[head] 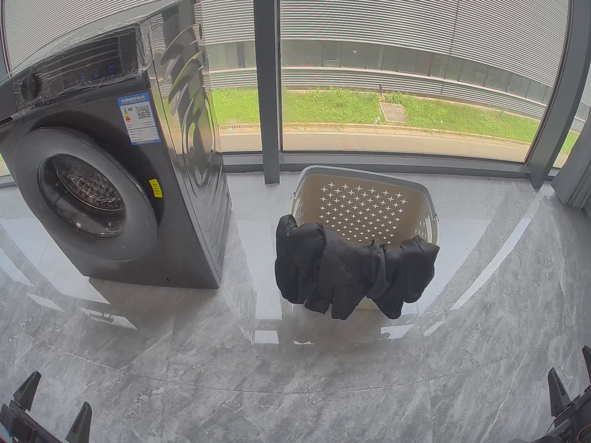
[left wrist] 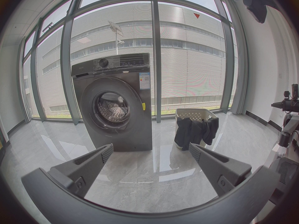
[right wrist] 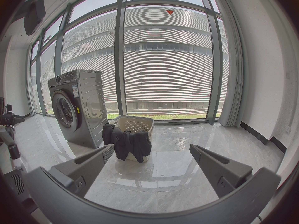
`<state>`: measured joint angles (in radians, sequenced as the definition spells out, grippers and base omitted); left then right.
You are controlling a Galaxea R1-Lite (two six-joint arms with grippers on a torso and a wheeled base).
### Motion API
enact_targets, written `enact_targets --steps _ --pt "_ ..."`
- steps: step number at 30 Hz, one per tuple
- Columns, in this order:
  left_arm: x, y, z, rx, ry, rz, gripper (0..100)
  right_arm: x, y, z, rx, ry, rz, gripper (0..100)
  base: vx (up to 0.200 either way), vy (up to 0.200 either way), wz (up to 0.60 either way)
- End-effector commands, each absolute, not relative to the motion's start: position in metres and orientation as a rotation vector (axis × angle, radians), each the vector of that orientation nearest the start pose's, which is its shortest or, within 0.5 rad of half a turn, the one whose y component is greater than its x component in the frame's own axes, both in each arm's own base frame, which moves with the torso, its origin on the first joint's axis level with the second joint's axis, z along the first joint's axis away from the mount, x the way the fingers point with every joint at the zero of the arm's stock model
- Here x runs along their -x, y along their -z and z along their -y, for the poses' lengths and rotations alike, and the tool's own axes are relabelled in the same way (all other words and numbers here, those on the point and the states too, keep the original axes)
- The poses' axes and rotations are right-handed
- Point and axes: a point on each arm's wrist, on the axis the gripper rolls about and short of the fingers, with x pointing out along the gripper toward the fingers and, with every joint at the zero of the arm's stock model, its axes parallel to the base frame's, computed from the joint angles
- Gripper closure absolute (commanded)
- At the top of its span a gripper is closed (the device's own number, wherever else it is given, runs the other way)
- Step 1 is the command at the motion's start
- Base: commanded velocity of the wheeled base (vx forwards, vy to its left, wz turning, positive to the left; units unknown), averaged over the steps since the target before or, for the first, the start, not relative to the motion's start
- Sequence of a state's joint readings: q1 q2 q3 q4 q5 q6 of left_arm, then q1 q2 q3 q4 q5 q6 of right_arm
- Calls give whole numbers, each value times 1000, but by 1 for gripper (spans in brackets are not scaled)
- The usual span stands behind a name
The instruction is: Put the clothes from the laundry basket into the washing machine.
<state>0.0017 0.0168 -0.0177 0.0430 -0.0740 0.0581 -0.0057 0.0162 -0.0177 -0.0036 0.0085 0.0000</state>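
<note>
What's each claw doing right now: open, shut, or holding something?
Left claw: open, holding nothing.
Right claw: open, holding nothing.

Grey marbled floor (head: 308,364), glossy tile, window light mirrored in it. At my left, dark grey washing machine (head: 117,167) stands directly on it, round port turned toward me. To machine's right, cream perforated laundry basket (head: 364,209) stands on same floor, near machine but apart, strip of tile between them. I see both close before window frame (head: 267,93).
</note>
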Motion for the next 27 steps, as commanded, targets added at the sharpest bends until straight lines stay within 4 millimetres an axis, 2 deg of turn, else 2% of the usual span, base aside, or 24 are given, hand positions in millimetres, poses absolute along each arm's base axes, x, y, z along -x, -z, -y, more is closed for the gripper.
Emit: enact_targets --steps 1,15,27 --pt "23 -71 2 -57 73 -41 0 23 -76 0 0 -2 5 0 0 0 0" --pt "23 -71 2 -57 73 -41 0 23 -76 0 0 -3 5 0 0 0 0" --pt "23 -71 2 -57 75 -41 0 23 -76 0 0 -3 5 0 200 0 0"
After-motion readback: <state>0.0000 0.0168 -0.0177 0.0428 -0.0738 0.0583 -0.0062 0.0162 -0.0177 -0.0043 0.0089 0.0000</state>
